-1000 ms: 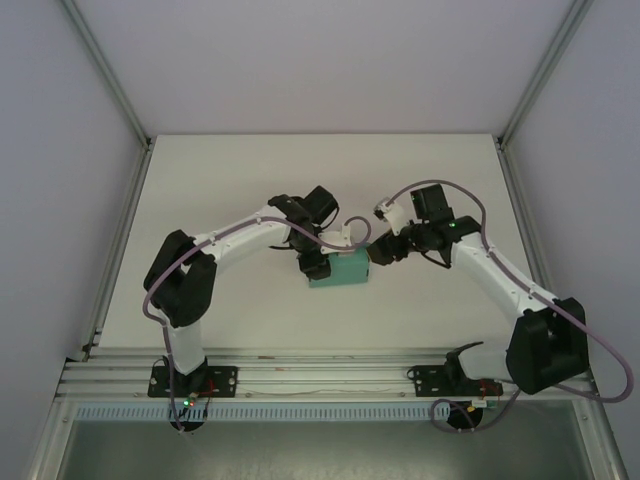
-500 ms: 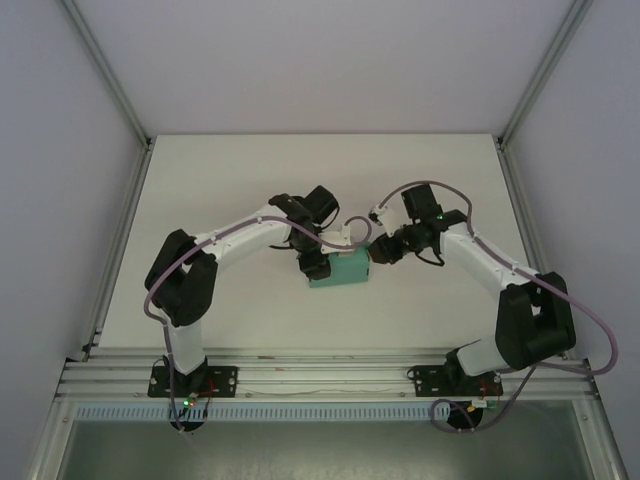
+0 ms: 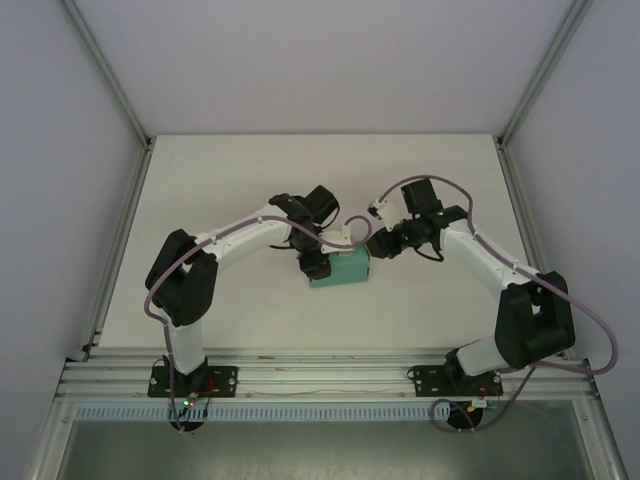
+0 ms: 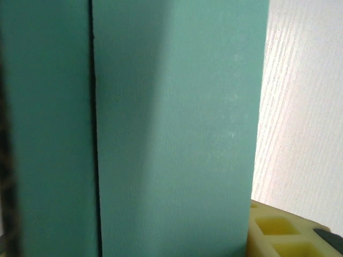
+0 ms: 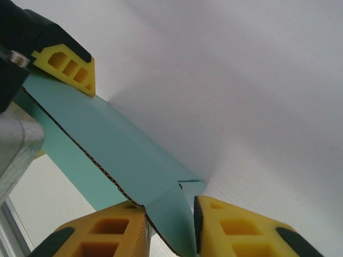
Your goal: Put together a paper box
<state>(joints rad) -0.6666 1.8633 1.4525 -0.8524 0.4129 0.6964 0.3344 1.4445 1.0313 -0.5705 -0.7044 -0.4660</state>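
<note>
— While the teal paper box (image 3: 343,271) rests on the table (image 3: 220,180) between both arms, who holds it?
— The right gripper (image 5: 169,208) is still closing on its end flap; whether the left gripper (image 3: 314,264) is clamped, I cannot tell. Light, crushable card: likely best held by its folded edges.

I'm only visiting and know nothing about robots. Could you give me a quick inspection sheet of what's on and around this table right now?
Surface: white table, plain.
Job's things: teal paper box, folded up, lying mid-table between the two arms.
Clutter: nothing seen.
Grippers: the right gripper is still closing on a flap at the box end facing it. The left gripper is at the other end with one yellow finger against the card; its grip is unclear.
Cables: a purple cable runs along each arm.
Surroundings: pale walls, metal frame posts, a slotted rail at the near edge.
</note>
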